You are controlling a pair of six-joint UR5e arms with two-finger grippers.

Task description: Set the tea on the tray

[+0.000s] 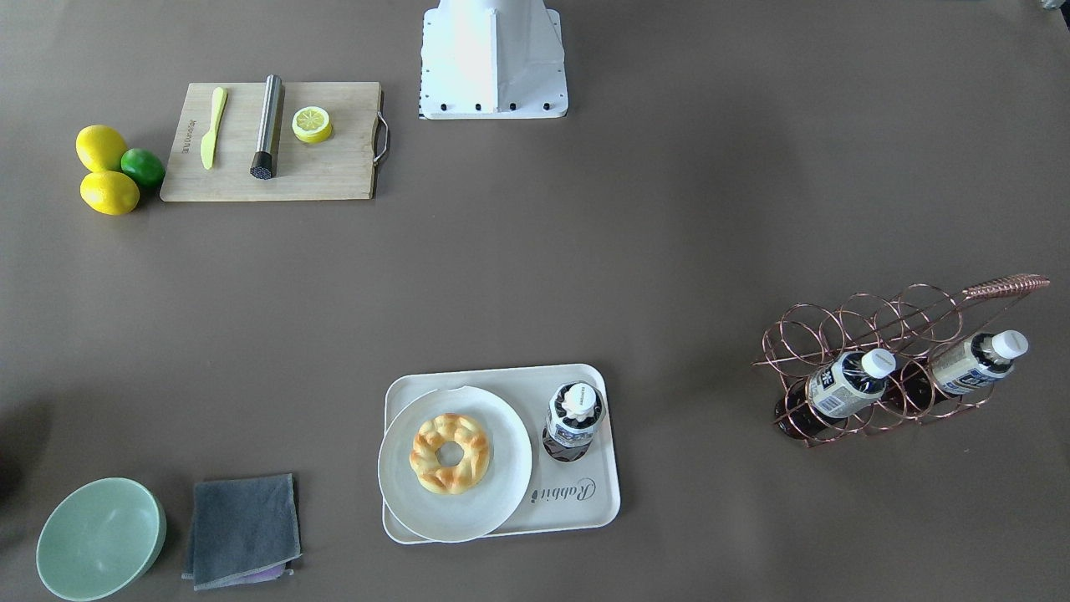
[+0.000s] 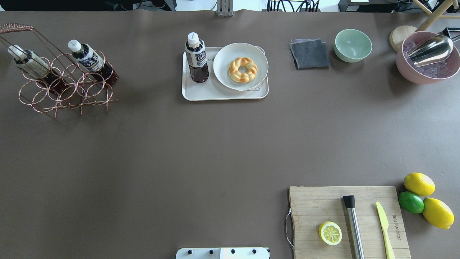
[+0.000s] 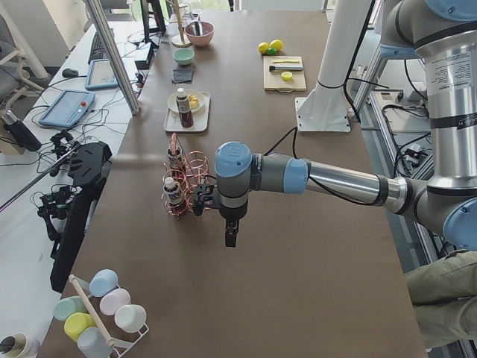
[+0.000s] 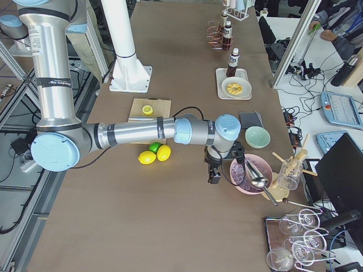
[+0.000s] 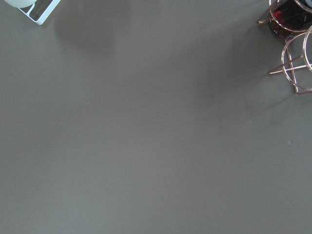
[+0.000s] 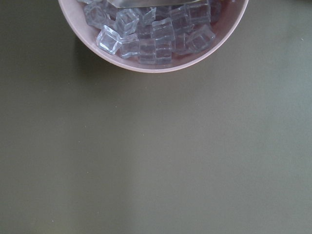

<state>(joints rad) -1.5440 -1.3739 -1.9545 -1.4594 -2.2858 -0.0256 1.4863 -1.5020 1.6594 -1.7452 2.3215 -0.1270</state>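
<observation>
Tray (image 1: pixel 587 513) — one tea (image 1: pixel 573 418); rack (image 1: pixel 869 330) — two more

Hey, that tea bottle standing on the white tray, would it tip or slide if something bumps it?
The tea bottle stands upright, tall and narrow, so a push high up would probably tip it. Holding dark tea, it is likely weighty for its size. The smooth tray may let it slide.

Tea (image 1: pixel 573 422): small clear plastic btl, dark brown liquid, white screw cap on, white/dk-blue label. Stands upright on tray (image 1: pixel 585 512), at its end twd robot's left. Tray: flat white rect. plastic, rounded corners, grey "Rabbit" script just beside btl's base; lies flat, far side from robot.
</observation>
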